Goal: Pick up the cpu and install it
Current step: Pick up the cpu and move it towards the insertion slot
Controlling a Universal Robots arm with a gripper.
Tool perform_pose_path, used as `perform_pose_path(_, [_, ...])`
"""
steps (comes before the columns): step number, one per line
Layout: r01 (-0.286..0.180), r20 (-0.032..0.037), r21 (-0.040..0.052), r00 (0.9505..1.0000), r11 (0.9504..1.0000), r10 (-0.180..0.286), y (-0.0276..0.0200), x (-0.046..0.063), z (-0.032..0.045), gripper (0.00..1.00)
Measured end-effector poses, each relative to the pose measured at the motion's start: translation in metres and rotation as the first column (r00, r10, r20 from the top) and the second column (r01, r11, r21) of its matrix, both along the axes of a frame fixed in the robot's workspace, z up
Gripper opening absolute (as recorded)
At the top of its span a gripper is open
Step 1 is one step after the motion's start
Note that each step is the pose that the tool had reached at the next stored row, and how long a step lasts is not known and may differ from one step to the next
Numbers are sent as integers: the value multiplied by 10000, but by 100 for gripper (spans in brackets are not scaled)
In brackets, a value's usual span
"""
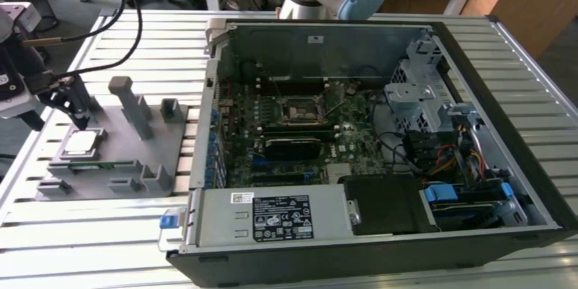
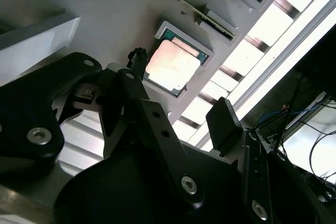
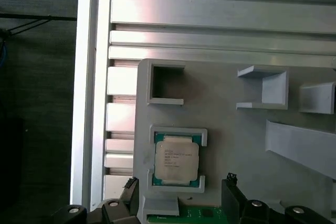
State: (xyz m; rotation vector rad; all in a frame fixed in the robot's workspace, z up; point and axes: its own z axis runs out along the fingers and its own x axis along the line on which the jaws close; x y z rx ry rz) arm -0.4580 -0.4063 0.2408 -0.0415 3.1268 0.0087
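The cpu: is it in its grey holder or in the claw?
In the holder. The cpu lies flat in its frame; the open claw isn't gripping it.

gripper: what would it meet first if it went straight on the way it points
Probably the cpu in the grey holder; the open gripper straddles it, so its fingers may touch the holder first. Depth unclear.

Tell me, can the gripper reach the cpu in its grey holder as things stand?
Probably yes. The cpu lies face up in the grey holder with nothing over it, and the gripper hangs open close above it.
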Motion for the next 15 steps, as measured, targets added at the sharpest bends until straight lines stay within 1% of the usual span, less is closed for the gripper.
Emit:
perform_pose_path(1, [1,3,11,10000,10000,-1,1,0,-17,72])
perform_pose_path(6, [1,0,11,10000,10000,-1,0,0,-105,72])
perform_pose_path(9, [1,1,21,10000,10000,-1,2,0,-135,72])
perform_pose_path(15, [27,1,13,10000,10000,-27,43,0,-181,72])
